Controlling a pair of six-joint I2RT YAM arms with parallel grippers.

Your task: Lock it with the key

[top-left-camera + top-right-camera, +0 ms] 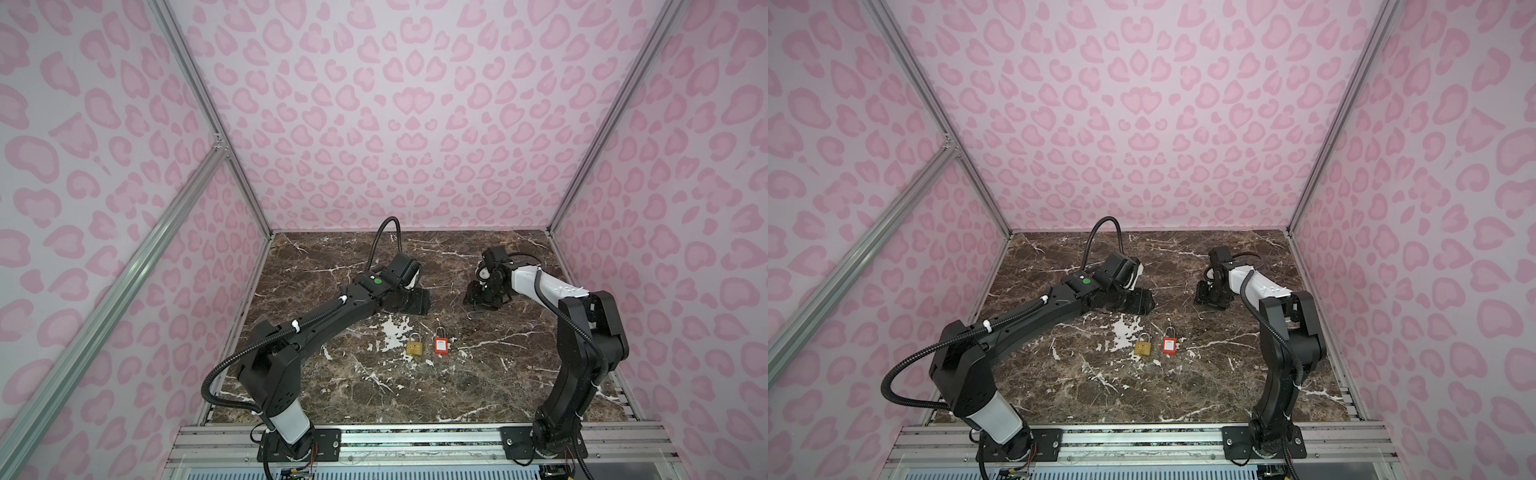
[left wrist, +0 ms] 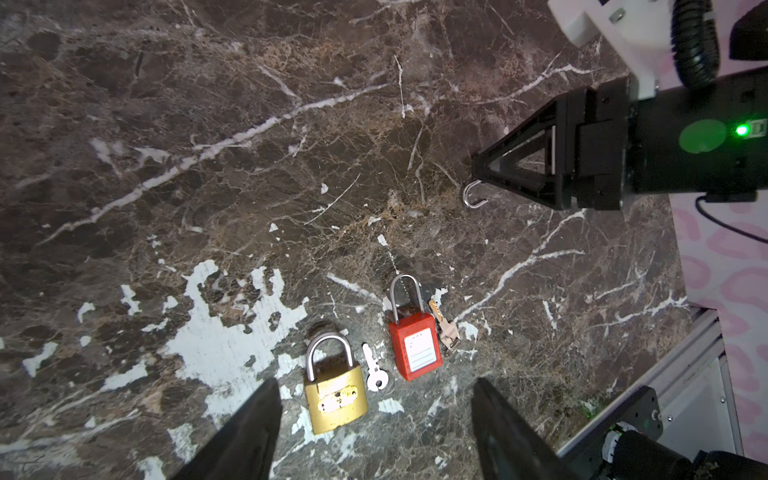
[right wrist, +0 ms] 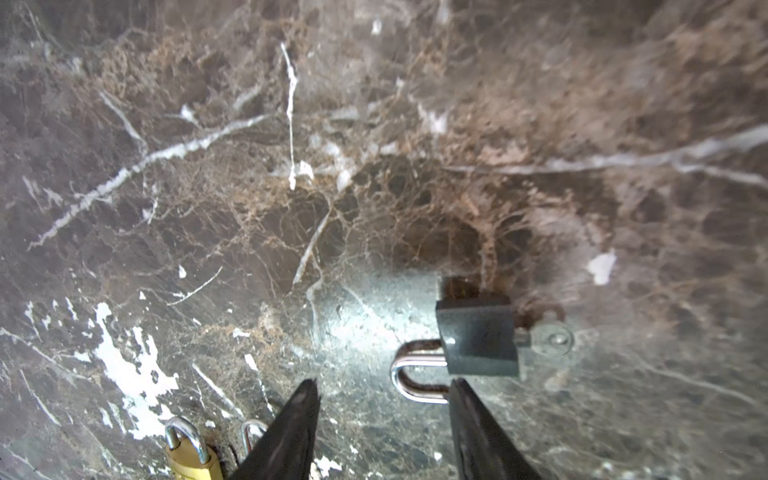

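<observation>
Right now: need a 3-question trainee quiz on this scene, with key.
1. True or false: the left gripper holds a lock.
2. Which lock has a key in it? A brass lock, B red lock, C grey lock.
3. How many locks lie on the table?

Key: 1 false, it is open and empty. 2 C. 3 three.
</observation>
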